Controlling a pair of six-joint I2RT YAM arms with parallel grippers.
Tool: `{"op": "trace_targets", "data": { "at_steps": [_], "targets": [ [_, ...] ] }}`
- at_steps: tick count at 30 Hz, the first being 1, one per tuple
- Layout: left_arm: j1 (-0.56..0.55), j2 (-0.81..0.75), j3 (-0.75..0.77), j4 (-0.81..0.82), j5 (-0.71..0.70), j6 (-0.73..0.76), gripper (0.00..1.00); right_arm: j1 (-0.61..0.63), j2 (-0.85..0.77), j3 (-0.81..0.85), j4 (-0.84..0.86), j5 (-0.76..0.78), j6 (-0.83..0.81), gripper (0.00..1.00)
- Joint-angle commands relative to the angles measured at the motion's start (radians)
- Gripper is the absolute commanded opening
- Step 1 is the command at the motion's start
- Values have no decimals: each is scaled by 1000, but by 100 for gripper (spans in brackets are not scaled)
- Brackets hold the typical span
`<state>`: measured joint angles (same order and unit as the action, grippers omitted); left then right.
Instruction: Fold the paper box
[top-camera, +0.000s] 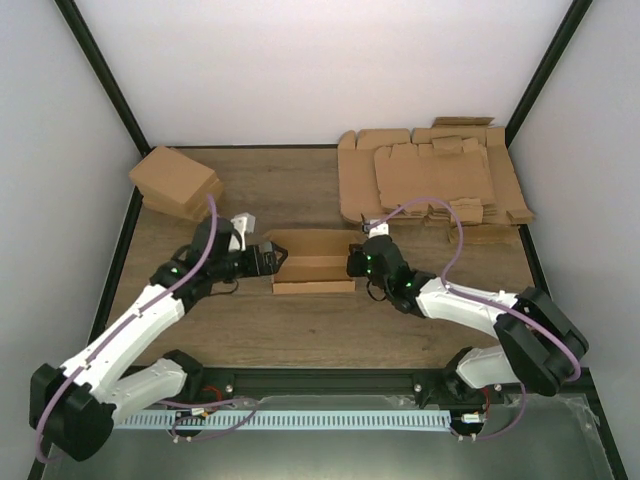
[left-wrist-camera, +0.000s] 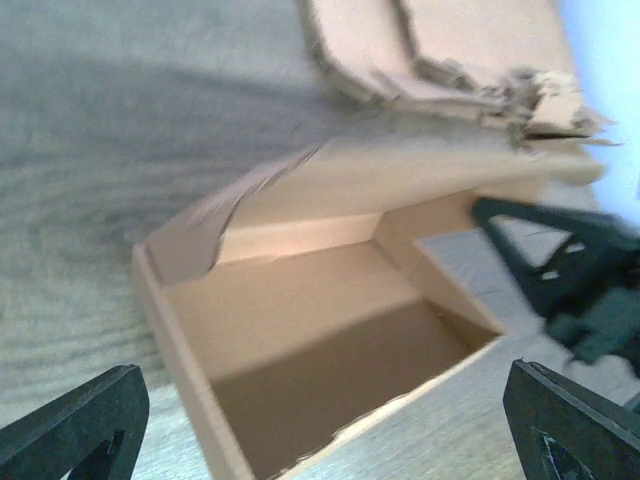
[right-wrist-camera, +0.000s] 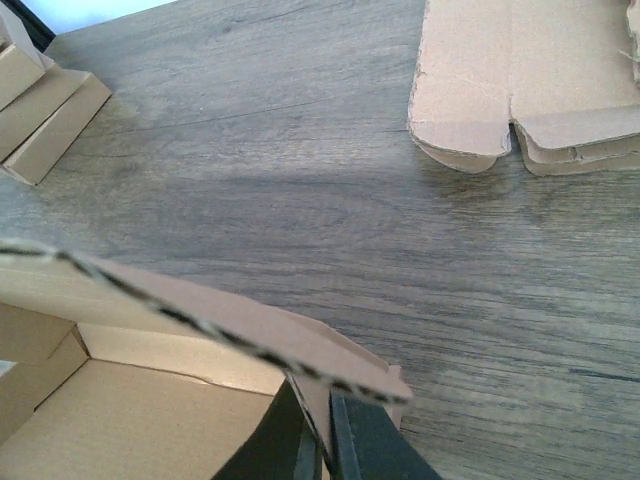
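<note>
Well behind the paper box (top-camera: 312, 262) lie flat sheets (top-camera: 440, 180) and, seemingly, cartons (top-camera: 175, 182).

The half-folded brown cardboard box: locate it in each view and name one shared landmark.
Top external: the box sits mid-frame.
Left wrist: it fills the centre, open side toward the camera.
Right wrist: lower left, one wall pinched by the right gripper.
Shared landmark: the pile of flat brown cardboard sheets, upper right in all three.
</note>
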<state>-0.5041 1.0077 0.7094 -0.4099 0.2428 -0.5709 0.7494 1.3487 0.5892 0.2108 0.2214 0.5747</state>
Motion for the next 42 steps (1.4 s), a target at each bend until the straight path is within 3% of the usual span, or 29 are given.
{"op": "trace_targets", "data": {
  "at_steps": [1, 6, 13, 18, 21, 30, 42],
  "targets": [
    [-1, -27, 198, -259, 9, 117, 100, 11, 6, -39, -84, -38, -21, 1],
    [-1, 25, 405, -368, -6, 224, 100, 18, 5, -52, -68, -48, -50, 1],
    [33, 204, 530, -339, 49, 336, 100, 28, -11, -86, -34, -52, -69, 1],
    [106, 294, 453, -222, 256, 314, 100, 38, -14, -102, -32, -51, -66, 1],
    [119, 362, 416, -203, 341, 323, 93, 46, -11, -104, -42, -51, -63, 1],
    [125, 407, 294, -146, 421, 310, 70, 67, -12, -129, -44, -57, -54, 1],
    [107, 375, 148, -102, 495, 312, 69, 71, -48, -156, -63, -55, -51, 2]
  ]
}}
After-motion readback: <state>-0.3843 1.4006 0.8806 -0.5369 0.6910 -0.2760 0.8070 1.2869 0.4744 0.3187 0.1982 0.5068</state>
